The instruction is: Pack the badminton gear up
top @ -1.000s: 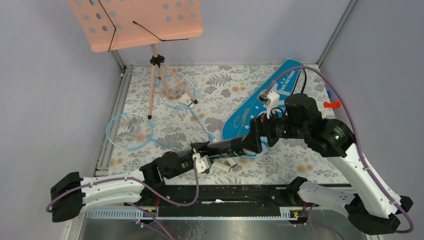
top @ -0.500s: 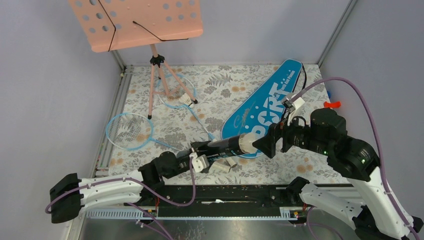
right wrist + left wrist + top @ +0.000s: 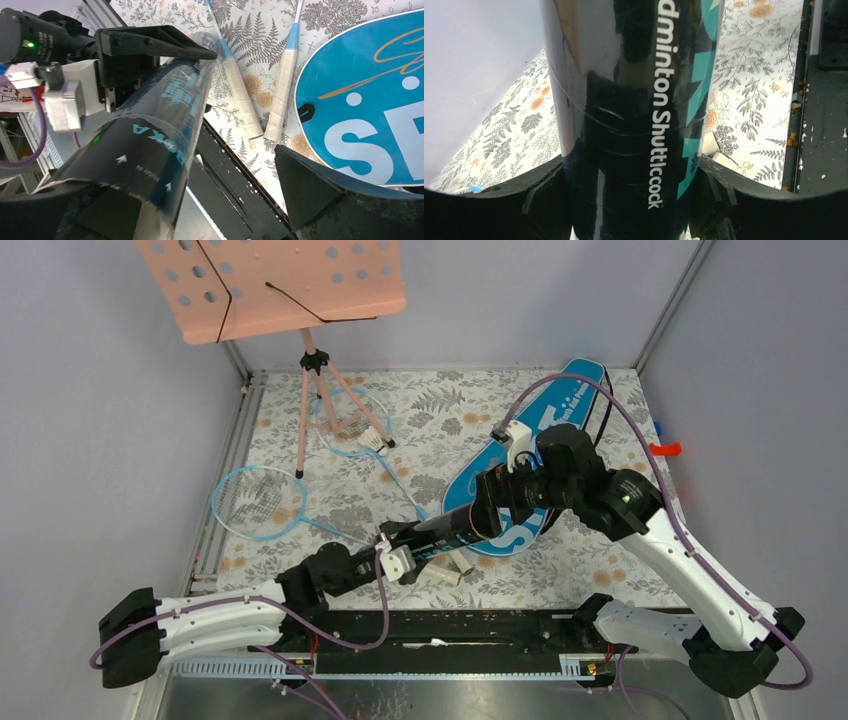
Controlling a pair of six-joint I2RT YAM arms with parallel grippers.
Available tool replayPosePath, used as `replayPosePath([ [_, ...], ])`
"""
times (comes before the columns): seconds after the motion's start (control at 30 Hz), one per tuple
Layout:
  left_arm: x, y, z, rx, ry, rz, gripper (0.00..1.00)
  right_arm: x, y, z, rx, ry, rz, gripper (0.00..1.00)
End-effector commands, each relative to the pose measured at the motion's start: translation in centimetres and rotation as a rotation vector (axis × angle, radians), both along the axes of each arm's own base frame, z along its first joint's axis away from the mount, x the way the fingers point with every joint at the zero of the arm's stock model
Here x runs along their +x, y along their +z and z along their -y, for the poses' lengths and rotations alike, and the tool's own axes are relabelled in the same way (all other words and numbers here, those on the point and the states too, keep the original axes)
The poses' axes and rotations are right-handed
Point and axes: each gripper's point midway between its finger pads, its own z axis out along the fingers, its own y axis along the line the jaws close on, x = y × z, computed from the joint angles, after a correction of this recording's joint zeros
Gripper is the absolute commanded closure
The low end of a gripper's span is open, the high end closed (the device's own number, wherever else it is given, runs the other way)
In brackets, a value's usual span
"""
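At frame centre, the left gripper point(image 3: 394, 540) clamps the tube point(image 3: 445, 527), whose upper-right end lies between the spread fingers of the right gripper point(image 3: 480, 514).

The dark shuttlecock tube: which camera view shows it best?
Top external: only there nearly the whole tube shows, almost from end to end. Left wrist shows just its printed middle, very close. Right wrist shows part of it, foreshortened.

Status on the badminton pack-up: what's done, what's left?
Nothing visibly packed: both rackets and a shuttlecock lie loose on the table, outside the SPORT bag. In hand: left hand grips the shuttlecock tube; right hand is open around its far end. Left: shuttlecock, tube and rackets all need stowing.
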Motion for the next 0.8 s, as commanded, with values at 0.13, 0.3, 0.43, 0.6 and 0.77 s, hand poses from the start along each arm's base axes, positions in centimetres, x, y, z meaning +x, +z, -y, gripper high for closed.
replayPosePath([
  [0.13, -0.6, 8.8, 0.3, -0.294, -0.028, 0.077, 0.99, 1.7, 1.3, -2.4, 0.073, 0.058, 0.094, 0.0],
  [0.3, 1.2, 9.7, -0.7, -0.342, 0.092, 0.037, 0.99, 1.0, 9.5, -2.8, 0.224, 0.138, 0.3, 0.0],
  [0.43, 3.1, 10.1, -1.7, -0.351, 0.224, -0.024, 0.99, 0.6, 15.4, -1.4, 0.291, 0.141, 0.513, 0.0],
  [0.6, 6.7, 10.8, -6.0, -0.418, 0.562, -0.1, 0.99, 2.8, 17.0, 2.0, 0.206, -0.061, 0.632, 0.01],
  [0.77, 9.0, 11.5, -12.4, -0.506, 0.97, -0.147, 0.99, 5.5, 14.0, 1.9, 0.14, -0.171, 0.564, 0.0],
])
